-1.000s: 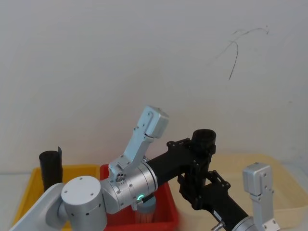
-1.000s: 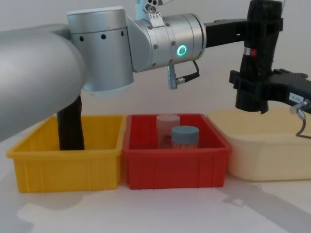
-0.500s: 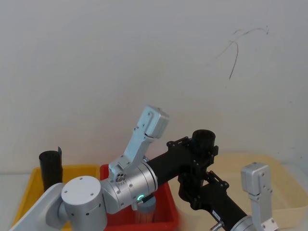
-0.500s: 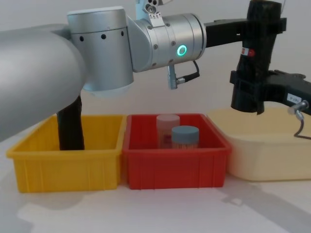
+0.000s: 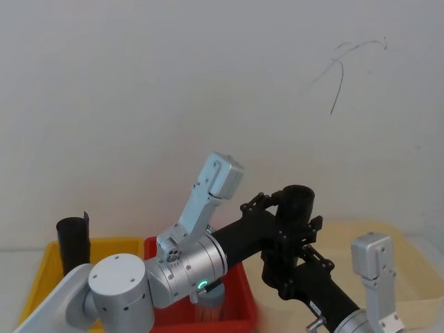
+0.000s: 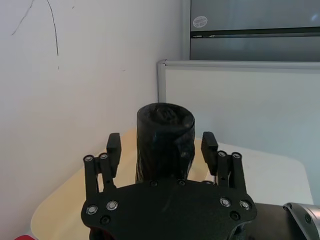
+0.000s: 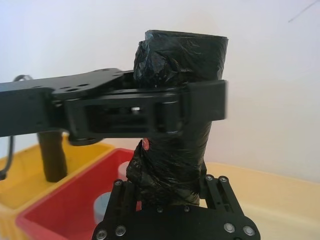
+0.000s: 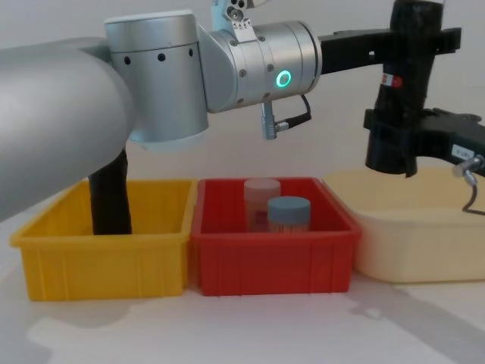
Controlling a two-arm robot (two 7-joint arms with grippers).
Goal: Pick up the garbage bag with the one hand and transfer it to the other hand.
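Garbage bag is seen upright at the upper right of the chest view, above the cream bin. Its lower part is pinched by the right gripper; its upper part is flanked by the left gripper, whose fingers are spread, a gap showing at each side. The handover is judged nearly done: the left gripper should be drawn straight back without brushing the bag, the right clamp being held firm.

The left gripper has spread its fingers off the garbage bag. The right gripper, clamped low on it, has nudged it slightly rightward.
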